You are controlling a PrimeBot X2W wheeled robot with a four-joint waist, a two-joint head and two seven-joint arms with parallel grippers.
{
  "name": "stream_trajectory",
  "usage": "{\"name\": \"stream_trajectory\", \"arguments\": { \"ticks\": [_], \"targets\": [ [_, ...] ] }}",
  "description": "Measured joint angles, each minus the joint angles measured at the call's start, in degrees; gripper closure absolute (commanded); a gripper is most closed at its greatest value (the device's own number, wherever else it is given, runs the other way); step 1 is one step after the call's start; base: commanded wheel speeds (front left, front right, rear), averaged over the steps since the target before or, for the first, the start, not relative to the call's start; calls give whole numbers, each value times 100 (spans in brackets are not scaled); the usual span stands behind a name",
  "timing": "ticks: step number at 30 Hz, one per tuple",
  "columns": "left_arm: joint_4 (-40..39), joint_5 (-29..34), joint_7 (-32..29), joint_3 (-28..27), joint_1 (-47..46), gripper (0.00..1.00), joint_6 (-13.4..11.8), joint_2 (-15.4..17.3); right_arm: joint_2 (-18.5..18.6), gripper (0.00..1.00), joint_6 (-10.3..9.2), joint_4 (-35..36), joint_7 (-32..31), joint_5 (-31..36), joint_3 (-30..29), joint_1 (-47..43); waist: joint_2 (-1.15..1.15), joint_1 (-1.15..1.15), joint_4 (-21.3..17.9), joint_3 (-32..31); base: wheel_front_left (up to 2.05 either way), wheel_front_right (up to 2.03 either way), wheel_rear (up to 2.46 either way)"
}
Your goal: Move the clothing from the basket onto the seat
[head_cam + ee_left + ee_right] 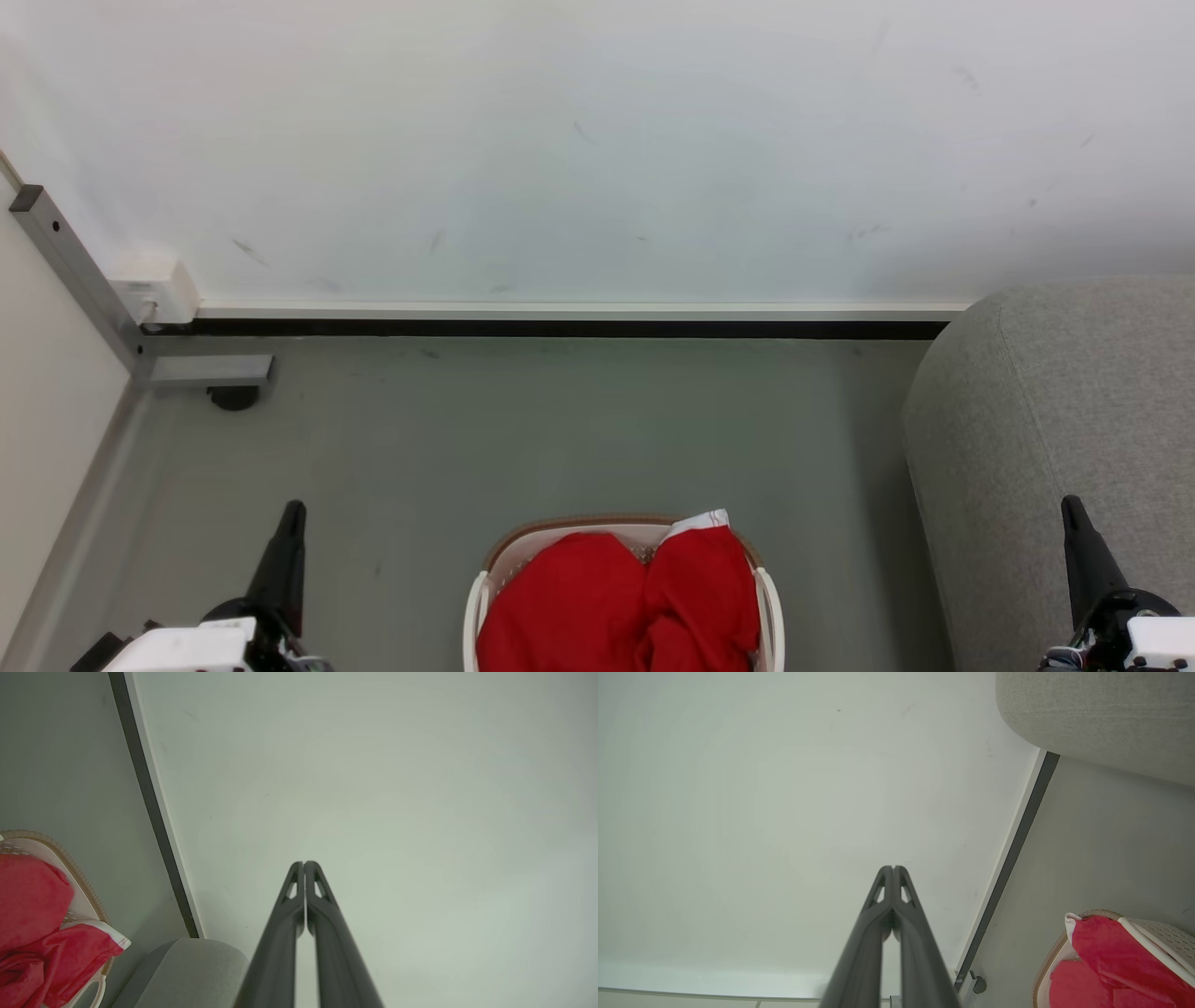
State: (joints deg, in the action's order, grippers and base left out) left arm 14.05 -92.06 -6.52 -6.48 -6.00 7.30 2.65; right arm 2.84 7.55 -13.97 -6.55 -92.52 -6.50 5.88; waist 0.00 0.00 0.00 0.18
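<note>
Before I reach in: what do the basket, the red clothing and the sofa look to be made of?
Basket: looks like hard white plastic, smooth and perforated, with a brown woven-look rim that may be moulded too.
Red clothing: soft matte fabric, crumpled into folds, with a white trimmed edge.
Sofa: grey woven upholstery, visibly textured, rounded and probably padded.

A pale scuffed wall (597, 140) meets a grey floor (560, 429) along a white-and-black skirting strip (560, 317). At the left corner, a grey metal frame (84, 280) stands beside a white box (154, 289), with a black round foot (233, 399) under it.
</note>
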Motion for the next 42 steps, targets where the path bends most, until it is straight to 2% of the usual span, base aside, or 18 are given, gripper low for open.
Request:
{"name": "stream_trajectory", "arguments": {
  "ticks": [23, 24, 29, 42],
  "targets": [
    [7, 1, 1, 0, 2, 100, 0, -2, -1, 100, 0, -7, 0, 0, 2, -2, 0, 0, 0, 0, 0, 0, 0],
    [40, 3, 4, 2, 24, 0, -3, -13, -7, 0, 0, -36, 5, 0, 9, -24, 0, 0, 0, 0, 0, 0, 0],
    [238, 9, 35, 36, 236, 0, -21, -73, -86, 0, 0, -233, 30, 0, 63, -238, 0, 0, 0, 2, 0, 0, 0],
    [34, 282, 402, 100, 236, 0, -20, -73, -82, 0, 0, -30, 392, 302, 426, -221, 0, 0, -11, 9, 0, 0, 0]
  ]
}}
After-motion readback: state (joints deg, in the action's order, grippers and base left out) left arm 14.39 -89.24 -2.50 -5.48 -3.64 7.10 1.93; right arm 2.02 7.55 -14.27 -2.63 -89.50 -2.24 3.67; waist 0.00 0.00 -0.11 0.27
